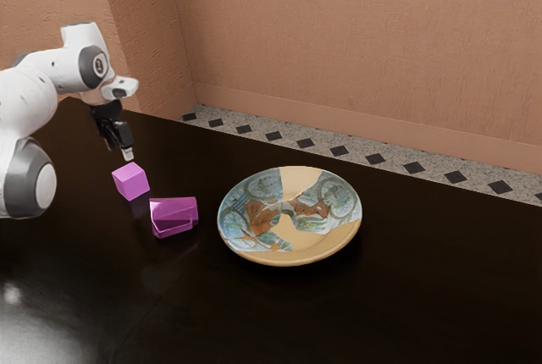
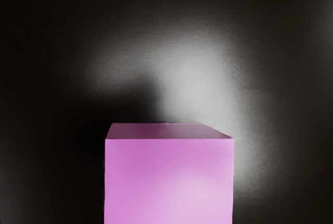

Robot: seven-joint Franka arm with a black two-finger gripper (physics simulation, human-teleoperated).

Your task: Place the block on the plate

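Observation:
The black gripper [image 1: 127, 152] is near the exterior view's left, pointing down, with its lower end just above the pink block [image 1: 131, 182] or slightly behind it. Whether it touches the block cannot be made out. In the wrist view the same pink block [image 2: 169, 179] looms large under the hand, its flat upper face [image 2: 169, 131] visible. Farther toward the exterior view's right lies the plate [image 1: 322, 250], round and patterned in blue, brown and cream, apart from the block, with nothing on it.
A shiny purple object [image 1: 174, 215] lies between the block and the plate on the dark glossy table [image 1: 406, 296]. Behind the table are a brown wall [image 1: 364, 42] and a tiled floor strip [image 1: 356, 148].

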